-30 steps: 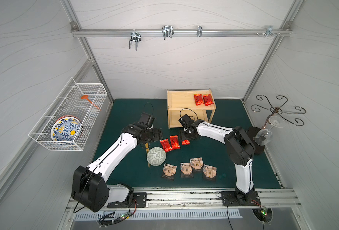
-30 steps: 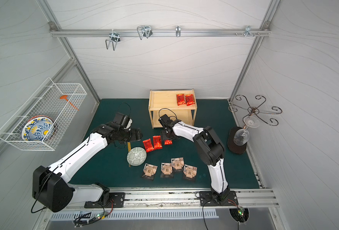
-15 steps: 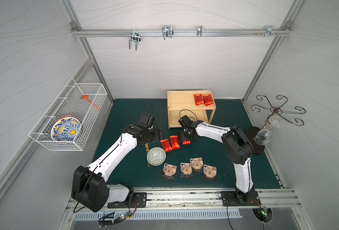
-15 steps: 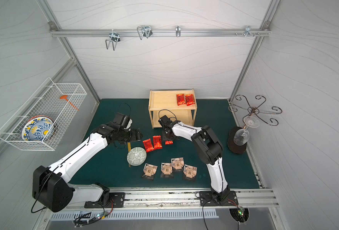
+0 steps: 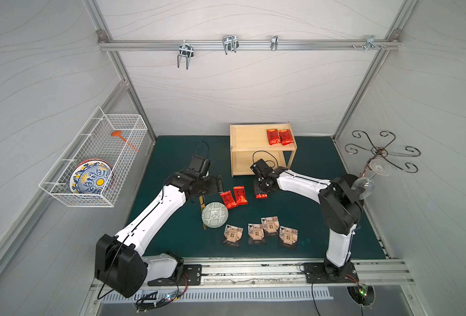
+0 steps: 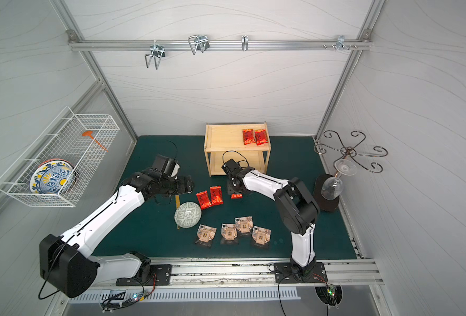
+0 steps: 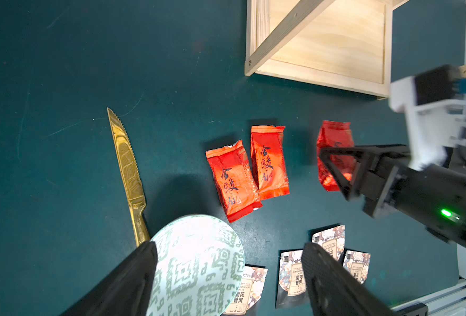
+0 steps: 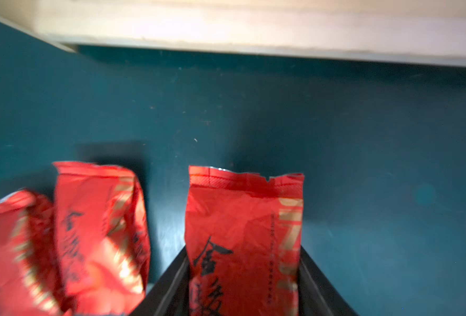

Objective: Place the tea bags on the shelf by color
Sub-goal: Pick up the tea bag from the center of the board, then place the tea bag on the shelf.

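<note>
Nearest, at 6 o'clock on the dark green tabletop [image 5: 171, 153]: four black-edged flat packets with tan shield-shaped pictures [image 5: 256, 233], in a loose row, none of them on a tier yet. Just beyond, toward 8 o'clock: a round green-patterned ceramic bowl [image 5: 215, 214], with a gold serrated knife [image 7: 126, 161] beside it, handle end hidden behind the bowl's rim. Above the bowl, the left arm's fingers [image 7: 333, 287]: spread wide, holding nothing. Near the centre: two shiny red foil packets with dark print [image 5: 240, 194], side by side and touching, flat on the tabletop. Toward 3 o'clock of that pair and apart from it: a third red foil packet [image 8: 242, 232], clasped along both long edges by the right arm's fingers [image 8: 316, 284]; cannot tell whether lifted clear of the tabletop. Farthest, at 12 o'clock: the small two-tier pale wood shelf [image 5: 249, 136], with two more red foil packets [image 5: 273, 136] side by side at the 3 o'clock end of its top board; nothing to be seen on the stretch of lower board that shows in the left wrist view. By this count, two of nine placed and a third in hand, so early going. Left to do, as judged from here: carry that one up beside its twins, fetch the other two reds, then give the four black-edged ones a tier of their own, most likely the lower.
</note>
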